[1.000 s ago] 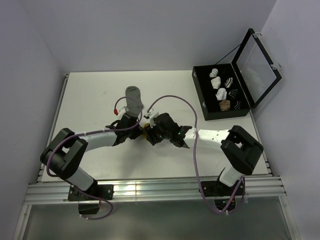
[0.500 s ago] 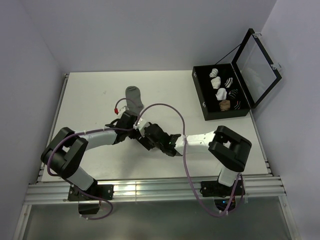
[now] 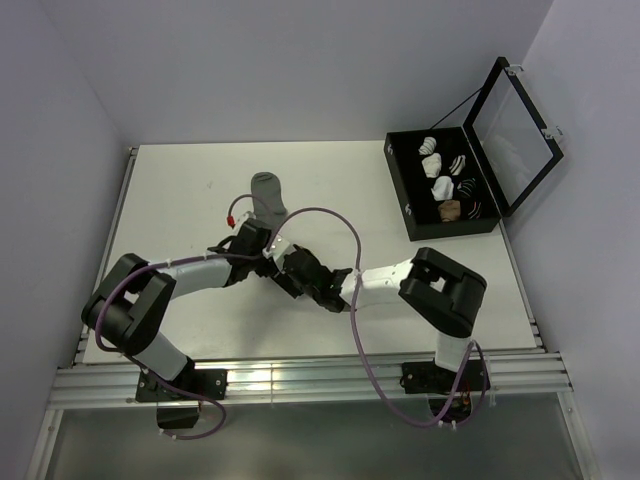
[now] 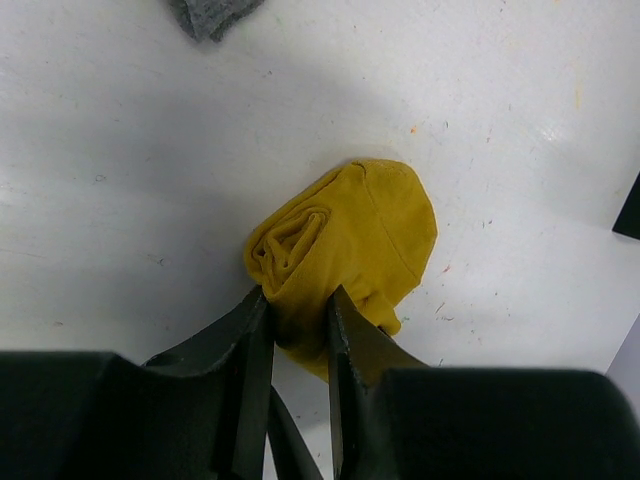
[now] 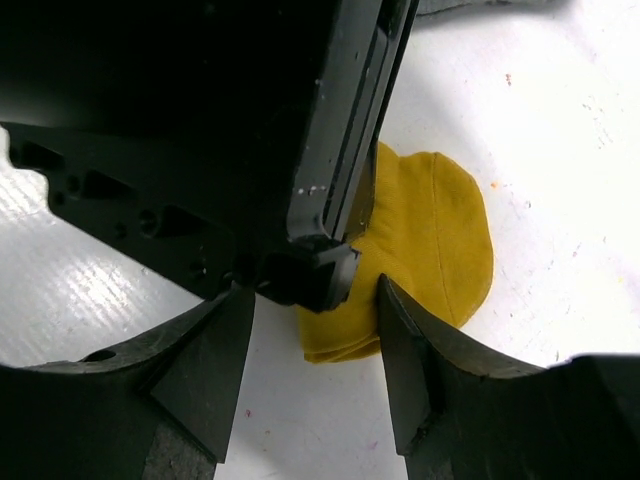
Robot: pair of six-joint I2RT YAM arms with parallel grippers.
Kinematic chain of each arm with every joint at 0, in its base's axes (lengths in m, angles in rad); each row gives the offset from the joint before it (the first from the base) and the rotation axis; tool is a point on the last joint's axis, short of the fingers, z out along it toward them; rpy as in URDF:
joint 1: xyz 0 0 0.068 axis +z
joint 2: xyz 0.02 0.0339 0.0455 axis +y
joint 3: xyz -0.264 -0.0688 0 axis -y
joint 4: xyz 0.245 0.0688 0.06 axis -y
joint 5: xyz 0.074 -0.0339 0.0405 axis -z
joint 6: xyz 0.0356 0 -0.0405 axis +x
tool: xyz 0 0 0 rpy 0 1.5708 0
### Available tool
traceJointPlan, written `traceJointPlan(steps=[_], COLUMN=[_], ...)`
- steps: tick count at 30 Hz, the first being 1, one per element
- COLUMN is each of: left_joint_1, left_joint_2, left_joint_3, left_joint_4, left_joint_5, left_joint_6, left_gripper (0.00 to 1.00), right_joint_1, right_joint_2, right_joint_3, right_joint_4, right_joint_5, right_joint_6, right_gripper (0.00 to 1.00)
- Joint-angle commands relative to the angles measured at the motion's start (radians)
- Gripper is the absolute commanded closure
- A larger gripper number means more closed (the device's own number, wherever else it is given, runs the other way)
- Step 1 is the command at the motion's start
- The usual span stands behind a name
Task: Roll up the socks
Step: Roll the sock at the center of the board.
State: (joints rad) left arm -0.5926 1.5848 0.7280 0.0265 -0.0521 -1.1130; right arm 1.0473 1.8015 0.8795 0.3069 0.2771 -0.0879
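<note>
From above, the grey sock (image 3: 268, 190) lies flat on the counter (image 3: 180, 190) beyond the arms. Left wrist: the left pincer (image 4: 295, 300) clamps the partly rolled mustard sock (image 4: 350, 225). Right wrist: the right pincer (image 5: 310, 295) gapes over it, gripping nothing. Rolling seems midway; the next move calls for tucking the loose end.

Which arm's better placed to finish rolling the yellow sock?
Left, probably: the left gripper is shut on the yellow sock at its rolled end; the right gripper is open, gripping nothing.
</note>
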Motion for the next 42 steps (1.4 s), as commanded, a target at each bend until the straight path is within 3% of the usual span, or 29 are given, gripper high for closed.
traceJointPlan(steps=[1,6,10,11,14,17,21,25,31,35,42], left_joint_1=[-0.018,0.014,0.028,0.031,0.03,0.031,0.031,0.031,0.031,0.031,0.031], left_joint_2=[-0.002,-0.031,-0.045,-0.046,-0.051,-0.066,-0.108,-0.204,-0.327,-0.353,-0.321], left_joint_3=[-0.009,-0.024,-0.024,-0.024,-0.027,-0.039,-0.065,-0.128,-0.219,-0.252,-0.305], left_joint_4=[-0.063,-0.062,-0.059,-0.056,-0.05,-0.043,-0.037,-0.001,0.061,0.114,0.21], left_joint_5=[0.043,0.06,0.07,0.077,0.086,0.081,0.057,0.0,-0.048,-0.06,-0.072], left_joint_6=[0.064,0.073,0.081,0.082,0.082,0.074,0.053,0.007,-0.033,-0.028,-0.065], left_gripper=[1.0,0.99,0.96,0.95,0.9,0.77,0.41,0.26,0.24,0.25,0.28], right_joint_1=[-0.001,-0.033,-0.059,-0.059,-0.061,-0.07,-0.127,-0.217,-0.34,-0.4,-0.448], right_joint_2=[0.079,0.091,0.107,0.11,0.104,0.078,0.045,0.047,0.146,0.222,0.292], right_joint_3=[0.029,0.042,0.056,0.061,0.062,0.061,0.075,0.114,0.234,0.268,0.311], right_joint_4=[-0.118,-0.155,-0.176,-0.18,-0.189,-0.199,-0.239,-0.299,-0.436,-0.43,-0.454], right_joint_5=[-0.013,-0.056,-0.076,-0.078,-0.098,-0.142,-0.364,-0.597,-0.922,-1.068,-1.147], right_joint_6=[-0.009,0.027,0.033,0.031,0.028,0.04,0.086,0.174,0.259,0.332,0.376], right_gripper=[0.4,0.43,0.62,0.77,1.0,1.0,1.0,1.0,1.0,1.0,1.0])
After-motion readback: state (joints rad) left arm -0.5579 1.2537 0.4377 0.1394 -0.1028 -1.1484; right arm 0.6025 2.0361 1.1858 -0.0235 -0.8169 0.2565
